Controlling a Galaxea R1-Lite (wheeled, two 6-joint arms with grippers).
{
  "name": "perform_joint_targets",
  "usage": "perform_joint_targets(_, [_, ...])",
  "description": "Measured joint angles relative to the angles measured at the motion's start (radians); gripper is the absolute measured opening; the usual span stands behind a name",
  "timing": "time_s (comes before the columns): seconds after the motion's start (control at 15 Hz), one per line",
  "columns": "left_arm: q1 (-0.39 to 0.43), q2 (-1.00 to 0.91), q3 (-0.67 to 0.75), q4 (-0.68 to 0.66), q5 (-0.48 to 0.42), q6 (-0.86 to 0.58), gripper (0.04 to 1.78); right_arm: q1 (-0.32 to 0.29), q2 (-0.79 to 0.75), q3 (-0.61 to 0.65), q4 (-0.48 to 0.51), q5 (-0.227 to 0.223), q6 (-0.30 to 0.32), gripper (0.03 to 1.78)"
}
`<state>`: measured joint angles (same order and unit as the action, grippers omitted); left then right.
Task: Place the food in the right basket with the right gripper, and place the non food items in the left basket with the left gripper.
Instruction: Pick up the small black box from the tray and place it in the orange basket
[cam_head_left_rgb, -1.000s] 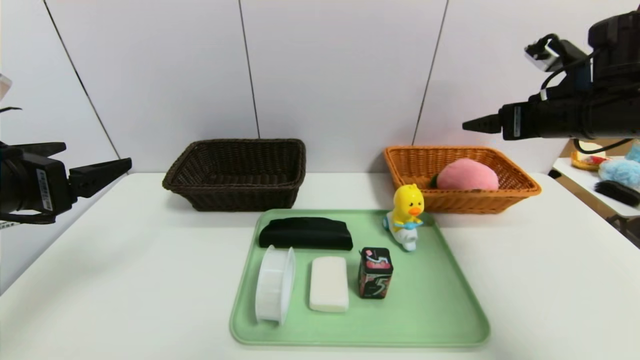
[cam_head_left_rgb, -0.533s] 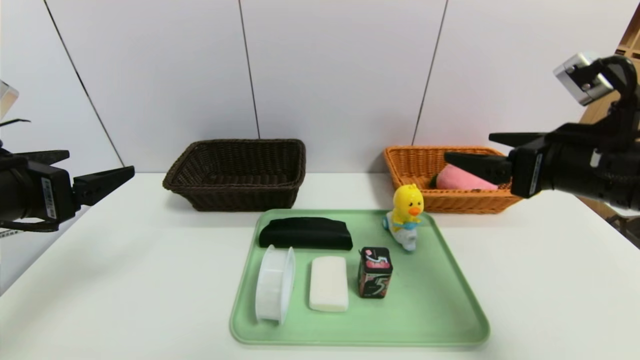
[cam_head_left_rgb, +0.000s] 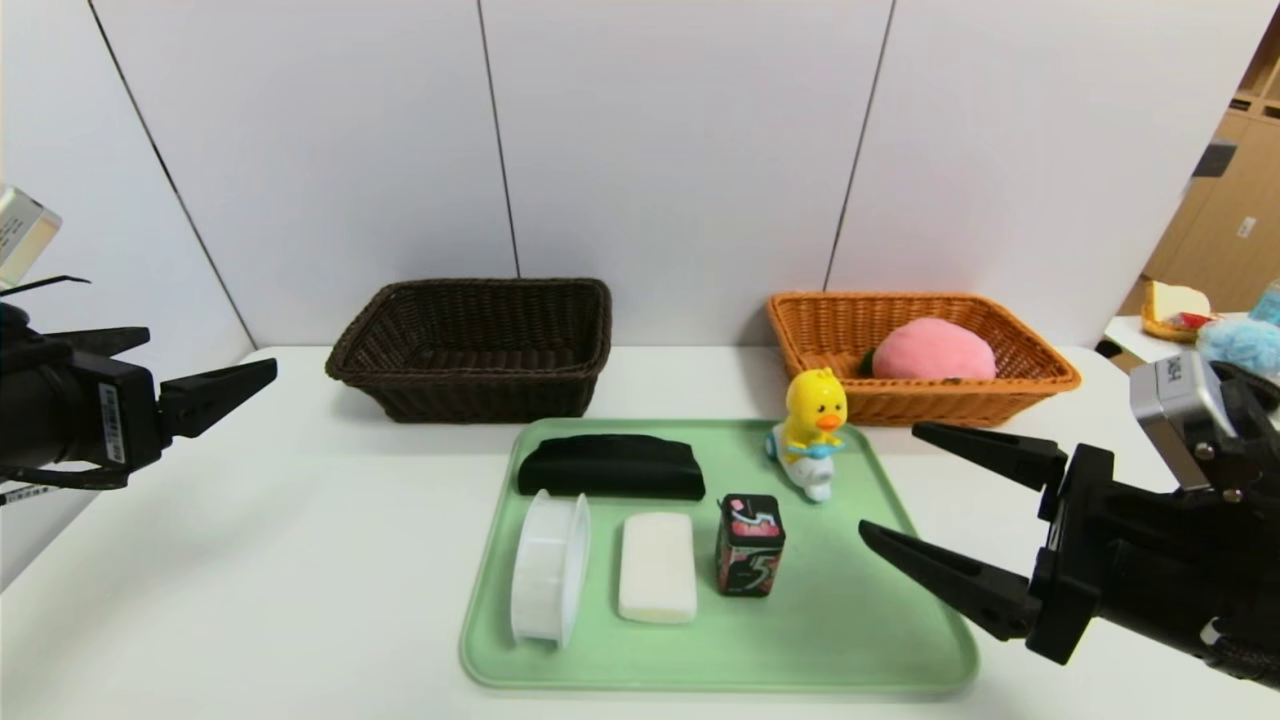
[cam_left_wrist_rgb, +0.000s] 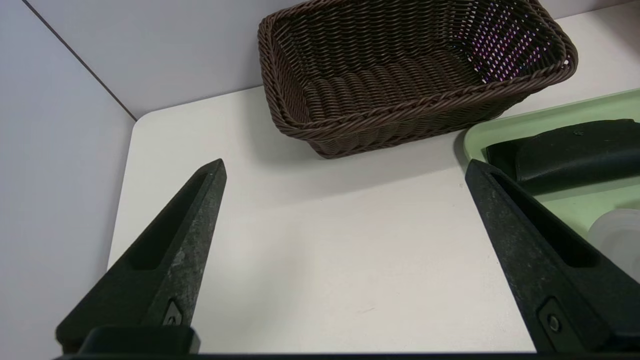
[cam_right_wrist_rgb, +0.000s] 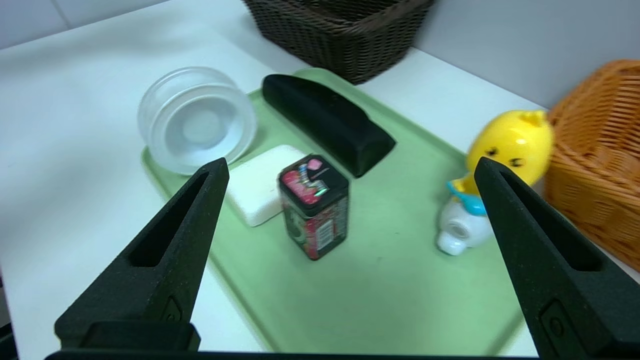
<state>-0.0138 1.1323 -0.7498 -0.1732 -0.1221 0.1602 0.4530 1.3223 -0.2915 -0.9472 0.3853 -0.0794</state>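
The pink plush peach (cam_head_left_rgb: 933, 349) lies in the orange-tan basket (cam_head_left_rgb: 1030, 382). The black canister (cam_head_left_rgb: 750, 546), white bar (cam_head_left_rgb: 657, 567), white ribbed container (cam_head_left_rgb: 548, 580), black pouch (cam_head_left_rgb: 611, 467) and yellow duck toy (cam_head_left_rgb: 814, 430) sit on the green tray (cam_head_left_rgb: 860, 620). The dark brown basket (cam_head_left_rgb: 475, 345) holds nothing. My right gripper (cam_head_left_rgb: 890, 480) is open and empty, high over the tray's right edge, with the canister (cam_right_wrist_rgb: 313, 205) ahead of it. My left gripper (cam_head_left_rgb: 205, 370) is open and empty at the far left, above the table.
A side table with toys (cam_head_left_rgb: 1235, 345) stands at the far right. The left wrist view shows bare white table (cam_left_wrist_rgb: 340, 260) before the dark basket (cam_left_wrist_rgb: 410, 75) and the tray corner with the pouch (cam_left_wrist_rgb: 570, 155).
My right gripper has come down from above the orange-tan basket to the tray's right edge and turned toward the canister. My left gripper has edged slightly right.
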Motion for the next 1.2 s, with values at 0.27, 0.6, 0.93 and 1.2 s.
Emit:
perform_joint_targets(0.27, [0.000, 0.000, 0.008, 0.000, 0.000, 0.000, 1.69, 0.029, 0.095, 0.066, -0.076, 0.005, -0.003, 1.69])
perform_joint_targets(0.6, [0.000, 0.003, 0.020, 0.000, 0.000, -0.003, 1.69, 0.059, 0.277, 0.067, -0.181, 0.005, -0.003, 1.69])
perform_joint_targets(0.93, [0.000, 0.003, 0.024, 0.000, 0.000, -0.003, 1.69, 0.080, 0.526, 0.068, -0.480, 0.002, -0.001, 1.69])
perform_joint_targets(1.2, [0.000, 0.007, 0.024, 0.000, 0.000, -0.003, 1.69, 0.094, 0.668, 0.047, -0.574, 0.003, 0.004, 1.69])
